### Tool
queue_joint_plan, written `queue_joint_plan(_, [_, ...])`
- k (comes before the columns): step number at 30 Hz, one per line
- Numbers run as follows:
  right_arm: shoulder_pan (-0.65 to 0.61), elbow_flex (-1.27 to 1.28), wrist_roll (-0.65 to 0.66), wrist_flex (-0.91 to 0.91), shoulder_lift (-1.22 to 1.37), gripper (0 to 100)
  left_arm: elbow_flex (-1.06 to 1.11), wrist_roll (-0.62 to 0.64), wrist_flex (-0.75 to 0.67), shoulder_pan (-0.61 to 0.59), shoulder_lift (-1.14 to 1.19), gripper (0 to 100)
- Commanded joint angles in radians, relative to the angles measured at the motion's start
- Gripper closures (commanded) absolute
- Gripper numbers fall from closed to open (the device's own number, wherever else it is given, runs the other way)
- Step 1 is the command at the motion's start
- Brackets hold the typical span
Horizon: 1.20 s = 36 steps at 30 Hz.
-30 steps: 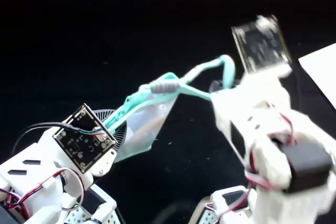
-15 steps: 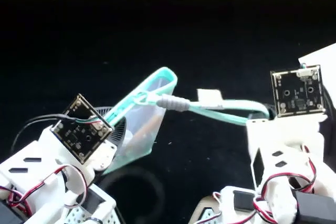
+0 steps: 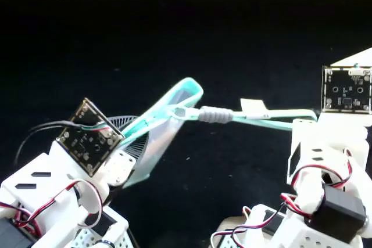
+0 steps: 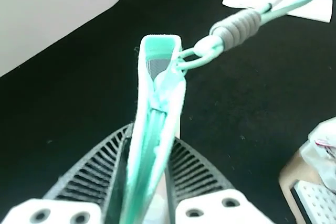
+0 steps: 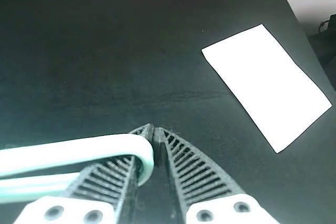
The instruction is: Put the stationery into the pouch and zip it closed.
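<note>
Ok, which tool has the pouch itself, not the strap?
The left tool: it pinches the mint zipper edge of the pouch. The right tool is shut on the strap loop alone.

**Taut strap bars the middle**

We see a mint-green strap with a grey coiled toggle stretched rightward from the raised translucent mint-edged pouch. Behind it we find passing room over the black tabletop. A white paper sheet lies far right.
</note>
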Motion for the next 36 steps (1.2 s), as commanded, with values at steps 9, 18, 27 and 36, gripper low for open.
queue_joint_plan(9, [0.05, 0.01, 0.008, -0.038, 0.008, 99.1, -0.093, 0.015, -0.026, -0.056, -0.016, 99])
queue_joint_plan(18, [-0.022, -0.09, -0.112, -0.081, -0.002, 99.1, -0.093, 0.044, -0.025, -0.05, -0.016, 99])
queue_joint_plan(27, [-0.303, -0.518, -0.385, -0.255, 0.099, 99.1, 0.036, 0.048, -0.032, 0.01, -0.016, 99])
queue_joint_plan(36, [-0.473, -0.952, -0.446, -0.263, 0.325, 99.0, 0.143, 0.048, -0.031, 0.012, -0.018, 99])
